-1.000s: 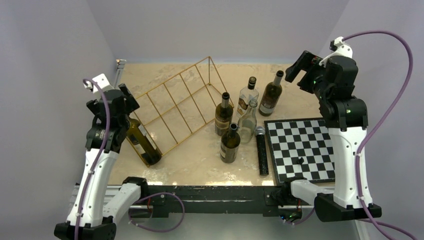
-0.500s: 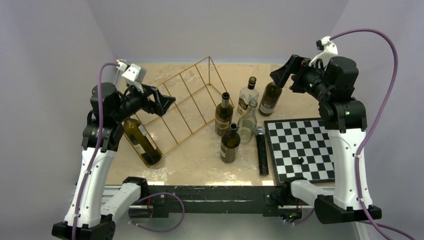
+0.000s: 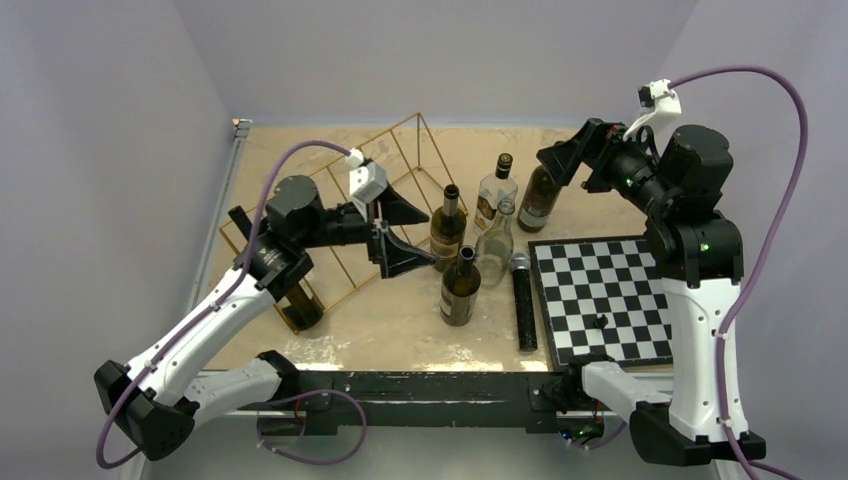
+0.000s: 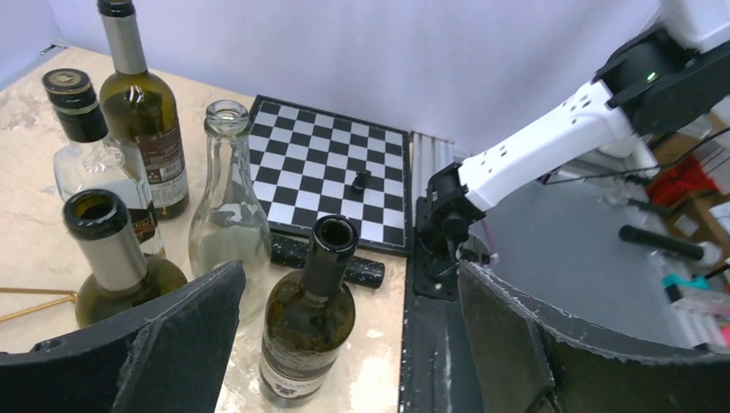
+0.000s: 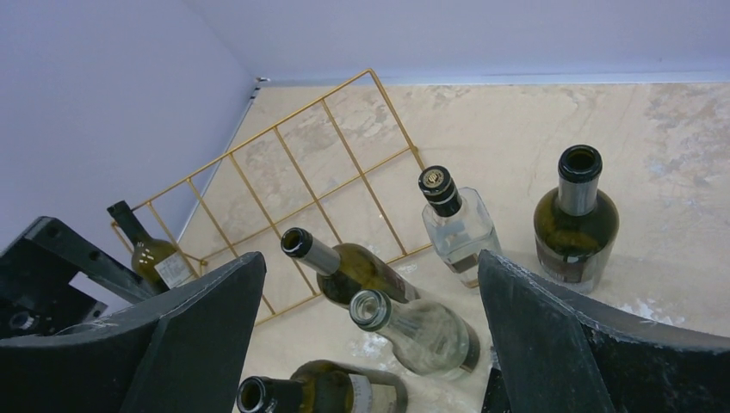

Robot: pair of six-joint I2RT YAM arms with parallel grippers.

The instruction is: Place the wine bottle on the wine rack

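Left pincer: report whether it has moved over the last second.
Yes: the left pincer swung rightward off the wine rack's left end toward the upright bottles.

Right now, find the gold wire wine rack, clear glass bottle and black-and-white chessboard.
Gold wire wine rack (image 5: 361, 176): right wrist view, central crossing.
Clear glass bottle (image 4: 225, 215): left wrist view, body.
Black-and-white chessboard (image 3: 600, 280): top view, bare squares.
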